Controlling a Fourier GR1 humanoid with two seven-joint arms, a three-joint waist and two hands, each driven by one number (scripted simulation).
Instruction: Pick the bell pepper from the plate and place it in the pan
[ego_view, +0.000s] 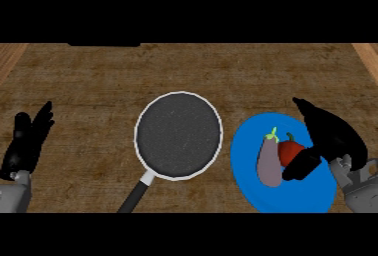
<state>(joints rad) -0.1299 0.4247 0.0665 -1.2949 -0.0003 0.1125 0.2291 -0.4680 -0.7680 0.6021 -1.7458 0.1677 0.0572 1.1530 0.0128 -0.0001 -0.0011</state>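
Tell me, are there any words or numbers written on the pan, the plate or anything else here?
None: no words, numbers, labels or signs show on the pan, the plate, the pepper, the eggplant or the counter.

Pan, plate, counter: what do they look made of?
Pan: dark speckled matte inside, pale rim, black handle; likely nonstick-coated metal. Plate: uniform blue, smooth; plastic or glazed ceramic, can't tell. Counter: brown grain streaks, looks like wood, matte.
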